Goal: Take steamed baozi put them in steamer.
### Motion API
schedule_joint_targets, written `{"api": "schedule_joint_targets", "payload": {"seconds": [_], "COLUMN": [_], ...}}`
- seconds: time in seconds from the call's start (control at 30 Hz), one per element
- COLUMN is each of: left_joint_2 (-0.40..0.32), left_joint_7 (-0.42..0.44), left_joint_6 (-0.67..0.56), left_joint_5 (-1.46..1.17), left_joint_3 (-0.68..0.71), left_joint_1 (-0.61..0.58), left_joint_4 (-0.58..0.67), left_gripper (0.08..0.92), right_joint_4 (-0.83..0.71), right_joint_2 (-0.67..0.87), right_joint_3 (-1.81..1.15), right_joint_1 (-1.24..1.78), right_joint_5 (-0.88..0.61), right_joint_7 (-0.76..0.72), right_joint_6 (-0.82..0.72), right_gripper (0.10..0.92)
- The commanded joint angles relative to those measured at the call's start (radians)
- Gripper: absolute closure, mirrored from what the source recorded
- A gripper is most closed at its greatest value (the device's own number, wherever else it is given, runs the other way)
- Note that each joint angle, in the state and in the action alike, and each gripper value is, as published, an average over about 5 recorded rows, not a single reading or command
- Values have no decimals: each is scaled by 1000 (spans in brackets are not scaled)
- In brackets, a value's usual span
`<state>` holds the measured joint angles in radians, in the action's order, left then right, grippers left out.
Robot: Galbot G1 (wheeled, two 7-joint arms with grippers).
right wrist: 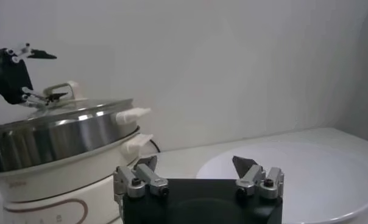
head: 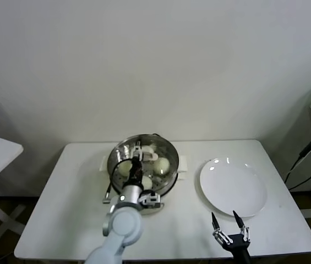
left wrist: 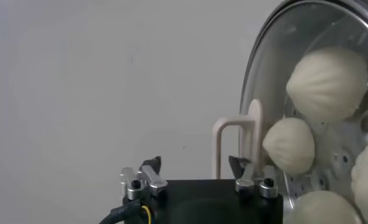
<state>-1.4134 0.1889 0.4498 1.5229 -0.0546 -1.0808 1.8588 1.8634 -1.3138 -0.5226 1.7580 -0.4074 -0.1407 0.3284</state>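
Above the steamer (head: pixel 143 162), left claw (head: pixel 137 151) gapes around its lid handle (left wrist: pixel 236 140); right claw (head: pixel 230 224) idles open.

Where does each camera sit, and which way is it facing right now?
Head view: up high, looking down on the table; left end effector over the steamer, right end effector by the plate.
Left wrist view: behind its end effector, facing the lid handle and baozi.
Right wrist view: low behind its end effector, facing plate and steamer.
Shared: steamer in all three.
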Motion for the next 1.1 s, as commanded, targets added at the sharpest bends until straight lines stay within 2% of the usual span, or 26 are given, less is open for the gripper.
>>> {"api": "schedule_joint_targets", "payload": {"seconds": [0.03, 0.17, 0.47, 0.73, 0.83, 1.0, 1.1], "left_joint_2": [20, 33, 75, 124, 129, 131, 125], "left_joint_7": [2, 8, 1, -25, -58, -153, -202], "left_joint_6": [1, 1, -5, -12, -20, -41, -97], "left_joint_5": [-37, -56, -134, -244, -406, -874, -1140], "left_joint_3": [-4, -6, -34, -119, -195, -333, -417], "left_joint_1": [-23, -40, -95, -186, -226, -267, -281], "left_joint_4": [54, 85, 169, 285, 317, 326, 311], "left_gripper": [237, 182, 177, 177, 177, 177, 177], "right_joint_4": [1, 2, -1, -15, -20, -26, -30], "right_joint_2": [-1, -1, -2, -8, -10, -13, -12], "right_joint_3": [1, 1, 6, 12, 20, 31, 30], "right_joint_1": [-1, 1, 1, -5, -7, -11, -15], "right_joint_5": [2, 3, 4, 17, 24, 33, 44], "right_joint_7": [-1, -1, -1, 11, 22, 33, 37], "right_joint_6": [-1, -1, 0, 10, 23, 46, 63], "right_gripper": [203, 203, 203, 203, 203, 203, 203]}}
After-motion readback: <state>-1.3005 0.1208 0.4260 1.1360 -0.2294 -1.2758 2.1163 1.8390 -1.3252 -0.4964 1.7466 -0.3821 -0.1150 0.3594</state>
